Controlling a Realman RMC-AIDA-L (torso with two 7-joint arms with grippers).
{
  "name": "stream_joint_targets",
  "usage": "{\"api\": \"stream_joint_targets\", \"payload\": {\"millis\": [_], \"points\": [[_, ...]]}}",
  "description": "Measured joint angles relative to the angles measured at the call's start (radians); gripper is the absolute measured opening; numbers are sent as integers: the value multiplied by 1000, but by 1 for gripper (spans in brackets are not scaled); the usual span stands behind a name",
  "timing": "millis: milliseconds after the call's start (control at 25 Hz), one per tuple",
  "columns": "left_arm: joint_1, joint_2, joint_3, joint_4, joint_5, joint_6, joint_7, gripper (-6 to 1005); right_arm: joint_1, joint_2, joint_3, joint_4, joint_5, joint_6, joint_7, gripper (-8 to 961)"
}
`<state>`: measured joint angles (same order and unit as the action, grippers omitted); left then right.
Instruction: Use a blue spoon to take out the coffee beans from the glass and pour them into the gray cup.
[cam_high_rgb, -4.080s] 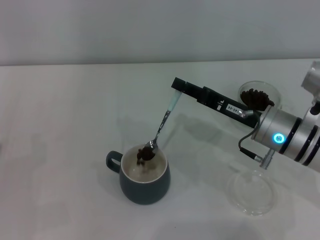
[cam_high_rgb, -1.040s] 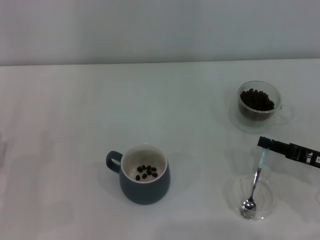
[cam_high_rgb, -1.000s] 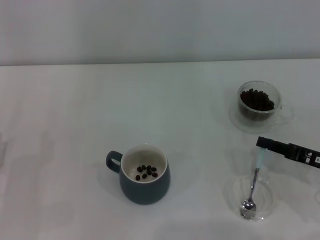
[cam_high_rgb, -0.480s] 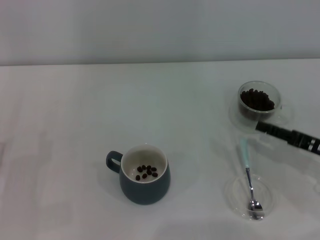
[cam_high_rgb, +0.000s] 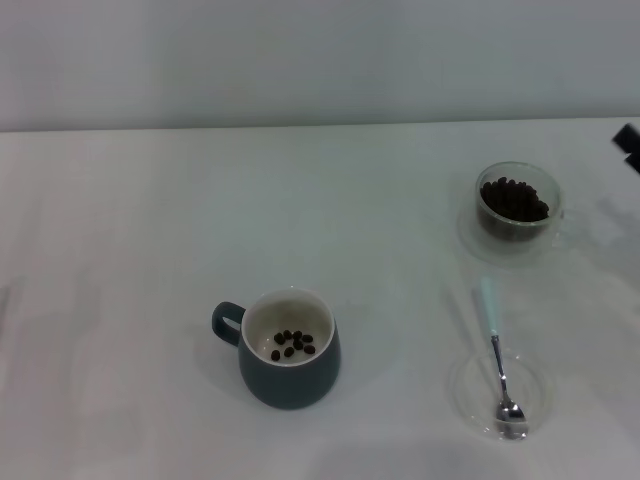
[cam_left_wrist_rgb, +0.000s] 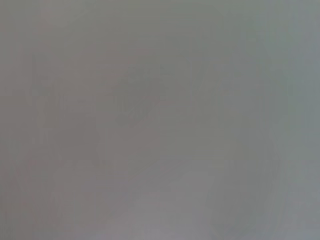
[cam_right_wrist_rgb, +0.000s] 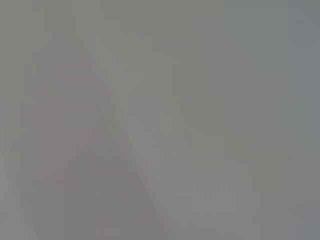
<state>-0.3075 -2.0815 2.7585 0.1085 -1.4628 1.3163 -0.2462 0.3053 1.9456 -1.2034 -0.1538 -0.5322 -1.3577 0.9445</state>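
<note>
The blue spoon (cam_high_rgb: 497, 353) lies light and slippery with its bowl in the clear saucer (cam_high_rgb: 470, 385) near the glass (cam_high_rgb: 516, 210), best taken at its handle, and I cannot tell my right gripper (cam_high_rgb: 628, 143) state.

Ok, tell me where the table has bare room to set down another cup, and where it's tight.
Widest free patch: the table to the robot's left of the gray cup and behind it. Also free: the strip between the gray cup and the blue spoon. Crowded: the right side, where the glass of coffee beans stands just behind the spoon and its clear saucer.
</note>
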Motion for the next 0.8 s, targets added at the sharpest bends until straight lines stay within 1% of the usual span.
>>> {"api": "stream_joint_targets", "payload": {"millis": [80, 120, 200, 400, 800], "points": [[-1, 0, 0, -3, 1, 0, 1, 725, -3, 39, 106, 0, 0, 12, -180, 777], [-2, -1, -2, -3, -1, 0, 2, 725, 0, 54, 153, 7, 0, 11, -273, 775], [-8, -2, -5, 0, -7, 0, 2, 726, 20, 65, 194, 41, 0, 5, -476, 771], [-12, -3, -5, 2, -8, -6, 2, 730, 44, 68, 201, 48, 12, 47, -561, 771], [-5, -5, -5, 41, -13, -5, 2, 737, 51, 68, 204, 48, 62, 93, -564, 771]]}}
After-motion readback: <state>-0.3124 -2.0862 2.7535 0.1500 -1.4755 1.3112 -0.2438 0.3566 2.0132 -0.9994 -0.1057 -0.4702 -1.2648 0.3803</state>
